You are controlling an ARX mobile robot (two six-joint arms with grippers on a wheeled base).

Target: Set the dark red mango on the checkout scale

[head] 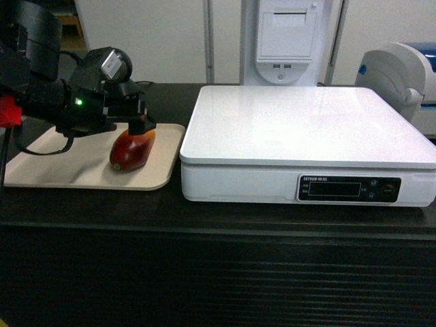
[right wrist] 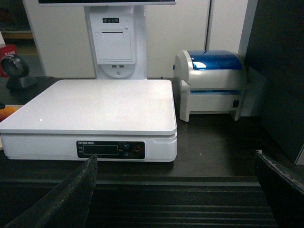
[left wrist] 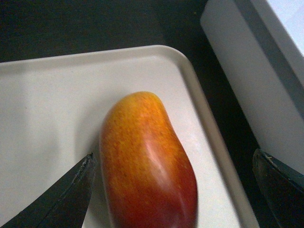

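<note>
The dark red mango (head: 131,151) lies on a beige tray (head: 61,167) on the black checkout counter (head: 204,272). My left gripper (head: 141,125) hangs just over the fruit's far end. In the left wrist view the mango (left wrist: 147,166) shows its orange-yellow side between the spread fingers of the left gripper (left wrist: 173,156), which is open and touches nothing. The white scale (head: 306,126) stands bare just right of the tray. My right gripper (right wrist: 175,156) is open and holds nothing, in front of the counter edge, facing the scale (right wrist: 95,104); the head view does not show it.
A white and blue label printer (right wrist: 211,85) sits right of the scale. A white receipt printer stand (head: 289,34) rises behind it. A barcode scanner (right wrist: 16,71) stands at the back left. The tray rim (left wrist: 199,95) runs close to the scale's side.
</note>
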